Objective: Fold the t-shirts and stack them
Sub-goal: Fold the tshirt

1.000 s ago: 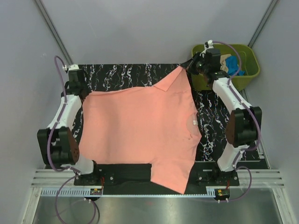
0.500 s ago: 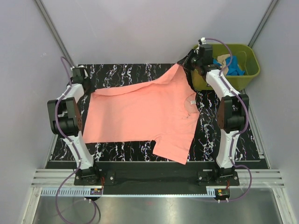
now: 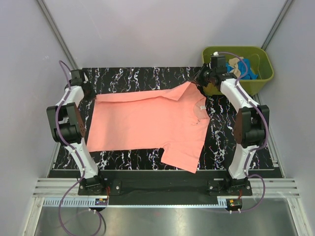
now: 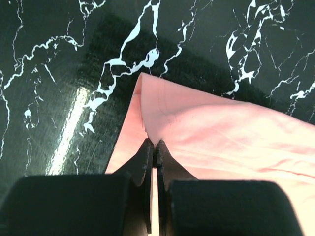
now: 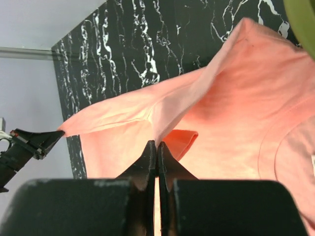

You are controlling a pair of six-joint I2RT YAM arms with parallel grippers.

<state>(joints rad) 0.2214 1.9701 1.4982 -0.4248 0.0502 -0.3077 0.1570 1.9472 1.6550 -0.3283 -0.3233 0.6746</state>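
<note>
Left fingers (image 4: 141,163) pinch salmon tee (image 3: 147,123) corner | right fingers (image 5: 146,158) likewise, beside green tub (image 3: 263,81)

Both arms (image 3: 236,93) have white links, black joints, purple cables (image 3: 59,212).

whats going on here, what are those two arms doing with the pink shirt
Two robot arms hold a salmon-pink cloth t-shirt spread over the black marbled table. The left pincer is shut on its far left corner, and the right pincer is shut on a fold at its far right, beside the olive-green plastic tub. The shirt lies mostly flat and is not yet folded. In the tub sits bunched blue and beige cloth.
</note>
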